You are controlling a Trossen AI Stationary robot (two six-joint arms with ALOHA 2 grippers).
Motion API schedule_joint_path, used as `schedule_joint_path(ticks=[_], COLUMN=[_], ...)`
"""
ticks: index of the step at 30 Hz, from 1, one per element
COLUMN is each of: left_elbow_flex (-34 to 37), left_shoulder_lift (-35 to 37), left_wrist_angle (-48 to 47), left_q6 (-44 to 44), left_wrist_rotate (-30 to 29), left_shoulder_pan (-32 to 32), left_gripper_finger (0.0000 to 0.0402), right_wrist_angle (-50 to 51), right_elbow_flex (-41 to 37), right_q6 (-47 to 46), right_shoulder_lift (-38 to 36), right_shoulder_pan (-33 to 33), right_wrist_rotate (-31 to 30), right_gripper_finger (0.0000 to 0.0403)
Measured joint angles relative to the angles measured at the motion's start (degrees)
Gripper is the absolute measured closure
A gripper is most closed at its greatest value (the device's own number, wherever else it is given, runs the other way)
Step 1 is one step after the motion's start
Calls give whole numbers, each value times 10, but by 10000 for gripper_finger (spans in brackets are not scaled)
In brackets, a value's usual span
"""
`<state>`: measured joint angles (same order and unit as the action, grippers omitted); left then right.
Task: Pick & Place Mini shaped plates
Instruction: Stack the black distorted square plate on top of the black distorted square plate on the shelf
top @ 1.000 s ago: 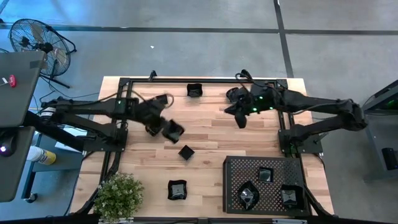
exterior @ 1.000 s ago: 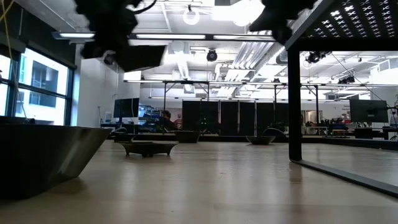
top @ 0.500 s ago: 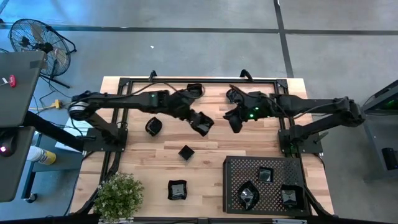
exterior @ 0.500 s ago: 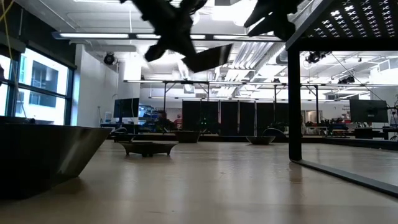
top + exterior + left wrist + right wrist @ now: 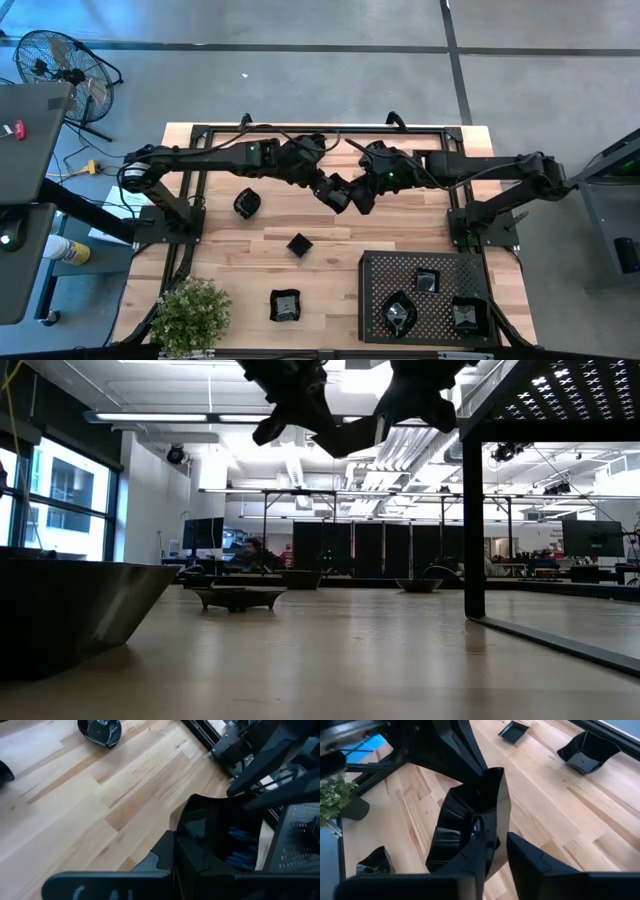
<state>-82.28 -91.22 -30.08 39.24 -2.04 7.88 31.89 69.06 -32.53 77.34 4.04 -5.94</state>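
My left gripper (image 5: 322, 186) is shut on a glossy black mini plate (image 5: 337, 195) high above the middle of the table. My right gripper (image 5: 360, 196) is open right beside it. In the right wrist view its fingers (image 5: 476, 852) stand on either side of the plate's wall (image 5: 496, 805); I cannot tell if they touch. In the low view the plate (image 5: 345, 438) hangs between both arms. Other mini plates rest bottom-down on the wood: a roundish one (image 5: 247, 203), a small square one (image 5: 299, 244) and a wavy one (image 5: 285, 305). My left gripper holds the plate by the wall on its left-hand side (image 5: 182, 840). The fingers come slanting down from the table's left, and my own finger (image 5: 165, 854) hides the place of contact. The plate is tilted and lifted clear of the table.
A large black perforated tray (image 5: 372, 300) stands at the near right with three plates in it, one of which is (image 5: 427, 281). Two more plates sit at the far edge under the arms (image 5: 313, 145) (image 5: 375, 152). A potted plant (image 5: 190, 315) stands at the near left corner.
My left gripper has carried the plate from above the roundish plate toward the table's right, holding it in the air. My right gripper has barely moved; the plate has been brought to it.
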Motion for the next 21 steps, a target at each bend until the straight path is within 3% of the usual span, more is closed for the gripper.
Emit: schedule_joint_path(ticks=[5, 11, 21], left_elbow_flex=[0, 0, -88], left_shoulder_lift=[0, 0, 12], left_wrist_angle=[-1, 0, -75], left_q6=[0, -9, -93], left_wrist_rotate=[-2, -3, -13], left_shoulder_pan=[-1, 0, 16], left_gripper_finger=[401, 393, 278], right_wrist_angle=[18, 22, 40], right_elbow_flex=[0, 0, 0], right_q6=[0, -27, -37], right_shoulder_lift=[0, 0, -29], right_shoulder_pan=[1, 2, 27], right_wrist_rotate=[-1, 1, 20], right_gripper_finger=[394, 395, 400])
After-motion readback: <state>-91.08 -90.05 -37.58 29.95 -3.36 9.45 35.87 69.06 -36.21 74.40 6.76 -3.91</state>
